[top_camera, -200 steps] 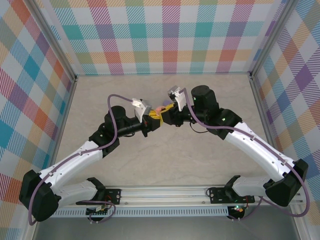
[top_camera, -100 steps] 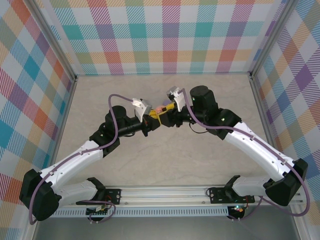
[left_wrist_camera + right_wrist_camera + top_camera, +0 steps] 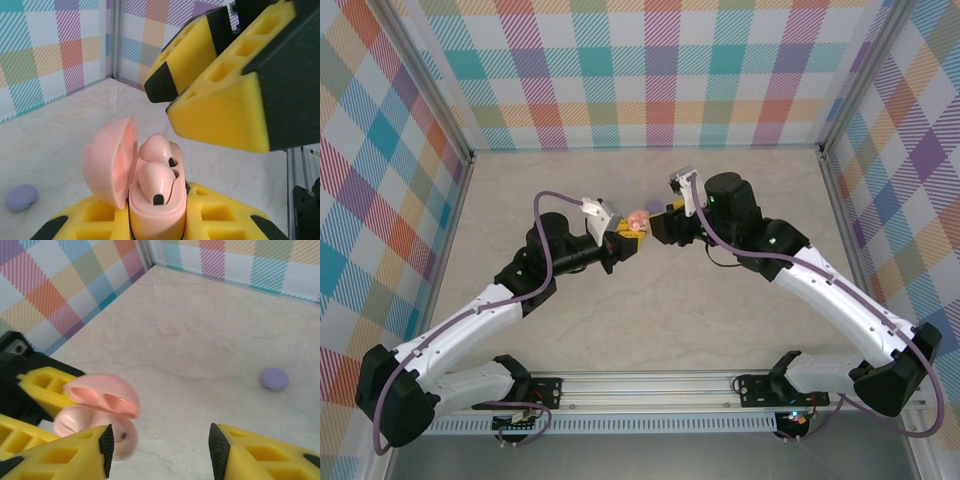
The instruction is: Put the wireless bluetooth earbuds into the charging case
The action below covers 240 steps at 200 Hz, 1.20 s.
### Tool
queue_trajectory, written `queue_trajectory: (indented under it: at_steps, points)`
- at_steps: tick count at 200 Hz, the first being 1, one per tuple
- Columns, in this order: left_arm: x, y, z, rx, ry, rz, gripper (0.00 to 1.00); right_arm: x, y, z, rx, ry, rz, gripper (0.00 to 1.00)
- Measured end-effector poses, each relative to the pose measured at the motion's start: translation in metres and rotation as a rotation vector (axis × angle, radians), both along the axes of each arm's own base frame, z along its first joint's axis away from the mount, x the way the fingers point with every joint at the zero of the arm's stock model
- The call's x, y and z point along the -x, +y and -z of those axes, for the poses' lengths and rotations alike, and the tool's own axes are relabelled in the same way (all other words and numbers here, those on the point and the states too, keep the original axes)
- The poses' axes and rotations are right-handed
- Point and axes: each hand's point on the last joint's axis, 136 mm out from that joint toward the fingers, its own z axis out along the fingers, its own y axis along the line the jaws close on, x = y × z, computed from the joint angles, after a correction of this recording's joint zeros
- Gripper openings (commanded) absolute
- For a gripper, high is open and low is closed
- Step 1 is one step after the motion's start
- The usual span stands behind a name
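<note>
- Pink case (image 3: 150, 210), lid up, sat clamped in left gripper (image 3: 624, 237), mid-table.
- Both pink earbuds (image 3: 156, 170) were nestled inside it.
- Right gripper (image 3: 160, 450) hovered just right, jaws apart, empty.

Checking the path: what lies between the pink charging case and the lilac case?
Nothing but bare tabletop between pink charging case and lilac case, per the right wrist view.

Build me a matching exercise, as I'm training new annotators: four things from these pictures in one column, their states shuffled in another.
1. pink case
2. pink earbuds
3. lilac case
4. right gripper

a. open, holding nothing
b. lying closed on the table
c. seated in their case
d. lid open, clamped in the left gripper

Pairs: 1-d, 2-c, 3-b, 4-a.
</note>
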Motion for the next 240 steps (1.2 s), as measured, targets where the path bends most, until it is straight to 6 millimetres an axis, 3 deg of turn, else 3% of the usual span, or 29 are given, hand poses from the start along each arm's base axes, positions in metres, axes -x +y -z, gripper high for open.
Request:
queue_trajectory:
  at_steps: [28, 68, 110, 185, 240]
  points:
    - [0.004, 0.001, -0.001, -0.003, 0.001, 0.011, 0.09, -0.014, -0.019, 0.006, 0.009, 0.030, 0.081, 0.52]
    - [0.020, -0.007, -0.002, 0.011, 0.007, 0.113, 0.09, -0.023, -0.033, 0.022, -0.008, 0.097, 0.109, 0.35]
    - [0.035, -0.016, -0.008, 0.041, -0.005, 0.231, 0.09, -0.012, -0.027, 0.038, -0.047, 0.175, 0.014, 0.26]
    - [0.044, -0.024, -0.011, 0.063, 0.006, 0.314, 0.09, 0.014, 0.000, 0.019, -0.165, 0.203, -0.208, 0.24]
    - [0.044, -0.025, -0.013, 0.074, 0.008, 0.322, 0.09, 0.020, 0.004, 0.010, -0.208, 0.196, -0.275, 0.24]
